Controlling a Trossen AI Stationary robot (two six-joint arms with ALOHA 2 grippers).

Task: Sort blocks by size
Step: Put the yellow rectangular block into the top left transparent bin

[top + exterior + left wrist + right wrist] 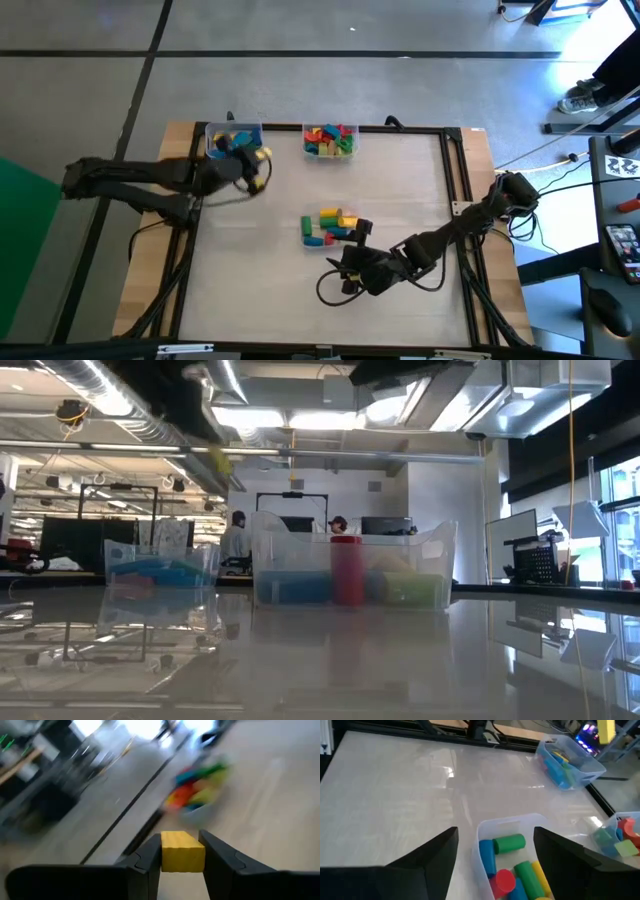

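Clamped between the left gripper's (pixel 182 857) fingers is a yellow block (pixel 182 851), held up beside the far-left tub (pixel 233 141) of mostly blue blocks. Right gripper (pixel 495 845) hangs wide open and empty over the middle tub (pixel 507 822) holding green, blue, red and yellow blocks (pixel 512 865). Another filled tub (pixel 330 140) stands at the far edge.

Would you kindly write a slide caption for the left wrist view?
Left gripper holding a yellow block between its fingers, with a blurred tub of mixed blocks beyond.
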